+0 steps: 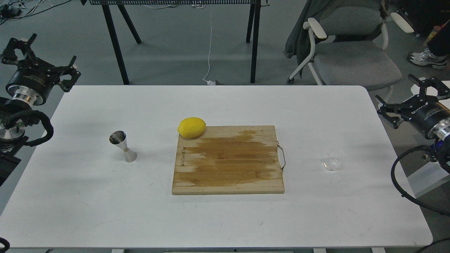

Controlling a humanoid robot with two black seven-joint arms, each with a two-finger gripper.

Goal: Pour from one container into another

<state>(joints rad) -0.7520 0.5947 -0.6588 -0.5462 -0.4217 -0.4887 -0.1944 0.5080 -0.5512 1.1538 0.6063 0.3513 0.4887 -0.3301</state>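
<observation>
Head view shows a white bench (pixel 218 218) on grey floor, a grey office chair (pixel 351 52) upper right and black table legs (pixel 116 45) along the top. At centre lies a wooden cutting board (pixel 228 161), a lemon (pixel 191 127) on its upper-left corner. Left of centre stands the steel jigger (pixel 123 146); the clear glass cup (pixel 333 160) sits at right. Both the left hand (pixel 38 58) and right hand (pixel 409 102) hover off the bench edges, fingers spread, holding nothing.

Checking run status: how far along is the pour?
Nothing done yet. Glass cup stands right of the cutting board, jigger left of it, both untouched. Left gripper and right gripper sit off the table edges, jaws open, empty. Grasp, carry and pour all remain.
</observation>
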